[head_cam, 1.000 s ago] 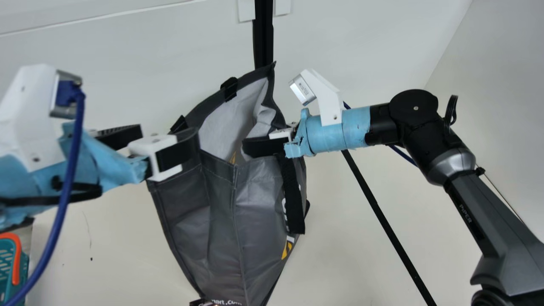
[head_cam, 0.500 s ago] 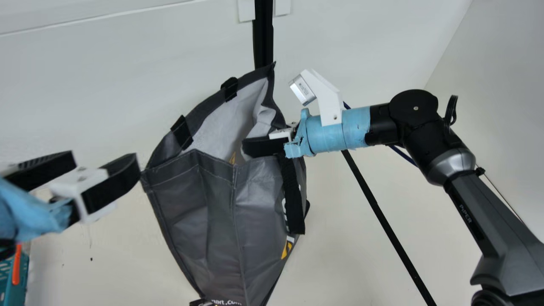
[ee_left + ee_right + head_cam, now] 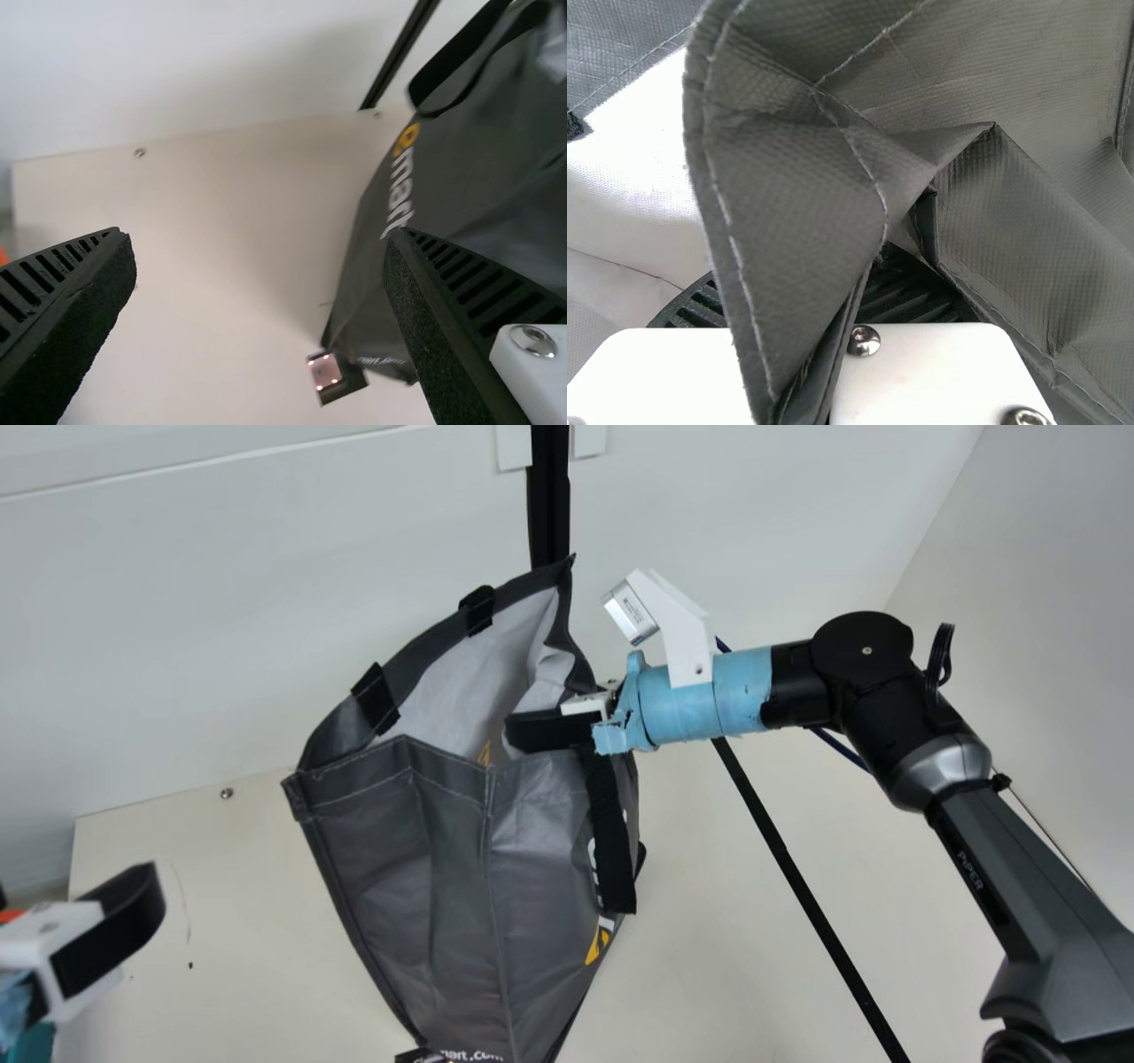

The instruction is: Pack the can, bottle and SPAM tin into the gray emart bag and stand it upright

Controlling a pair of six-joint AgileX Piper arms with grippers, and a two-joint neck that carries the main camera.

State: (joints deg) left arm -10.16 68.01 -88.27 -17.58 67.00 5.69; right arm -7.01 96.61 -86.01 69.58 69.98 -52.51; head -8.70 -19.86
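The gray emart bag [image 3: 452, 886] has its mouth gaping in the main view, with pale lining inside and the rim slanting up toward the right. At its right rim is my right gripper [image 3: 523, 731], one finger over the mouth. In the right wrist view the fingers of the right gripper [image 3: 799, 288] pinch a fold of the bag [image 3: 788, 195]. My left gripper [image 3: 102, 934] is at the main view's lower left, well apart from the bag. The left wrist view has the left gripper [image 3: 261, 257] spread wide with nothing between its fingers, and the bag [image 3: 469, 177] beyond.
Behind the bag a black upright strip [image 3: 549, 496] runs up the white wall. A thin black bar [image 3: 806, 895] slants under the right arm. A teal item [image 3: 40, 1043] is at the lower left. A small dark piece with a pinkish square [image 3: 327, 372] lies by the bag's bottom.
My left gripper has drawn away from the bag's left rim, leftward and down. The bag's left corner shows now and has shifted slightly outward. The right arm has kept still.
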